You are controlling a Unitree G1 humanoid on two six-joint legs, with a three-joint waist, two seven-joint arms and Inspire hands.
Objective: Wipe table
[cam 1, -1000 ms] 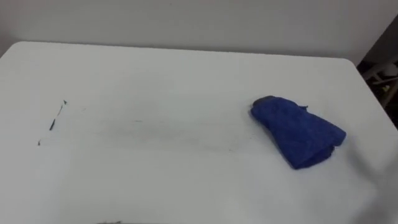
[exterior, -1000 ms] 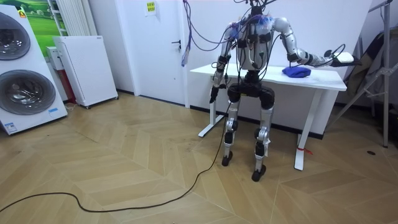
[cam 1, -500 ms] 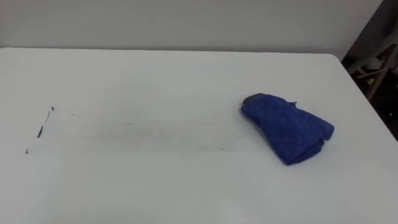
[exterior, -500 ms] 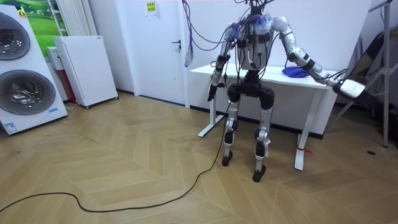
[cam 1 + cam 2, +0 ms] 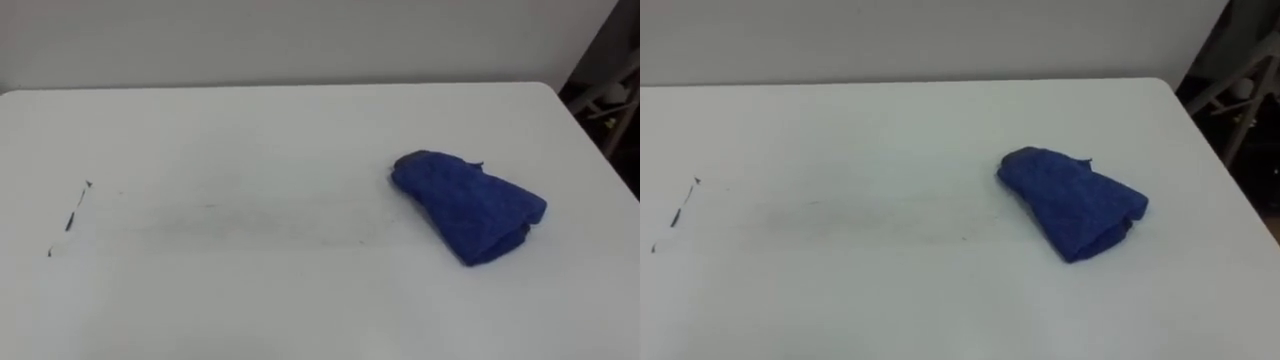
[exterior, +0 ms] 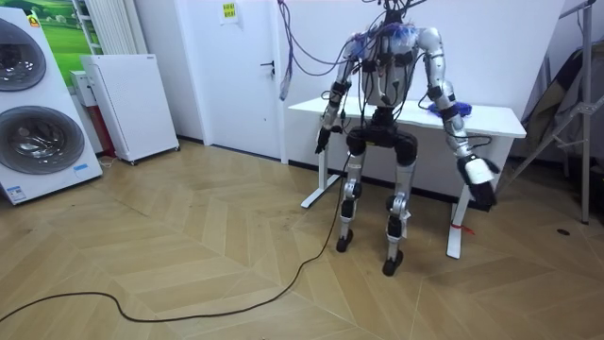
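**Loose on the table (image 5: 300, 120), a blue cloth (image 5: 468, 205); both hands hung below the top**

Looking down from the head, left to right across the white top. At 9 o'clock, near the left edge, a short slanted row of dark marks (image 5: 70, 212). From there toward 3 o'clock, a faint grey smear (image 5: 240, 215) across the middle, ending just short of the cloth. At 3 o'clock, the blue cloth itself, bunched into a thick wedge. Narrow rounded end toward 10 o'clock, broad end toward 4 o'clock. Flat on the surface and clear of every edge.

From the room camera, again left to right. At 9 o'clock, two stacked washing machines (image 6: 33, 104), then a low white cabinet (image 6: 127, 104) beside them and a white door (image 6: 245, 76) behind. Standing upright at the table's near long side, back to the camera, on a wooden floor (image 6: 189, 255).

At the room view's left, by the table's left end, the left hand (image 6: 322, 144), hung below the level of the top. Released, not clenched.

At the room view's right, the right hand (image 6: 478, 176), hung at the end of a lowered arm. About 5 o'clock from the cloth, well below the table's edge and well apart from the cloth. Open, not curled.
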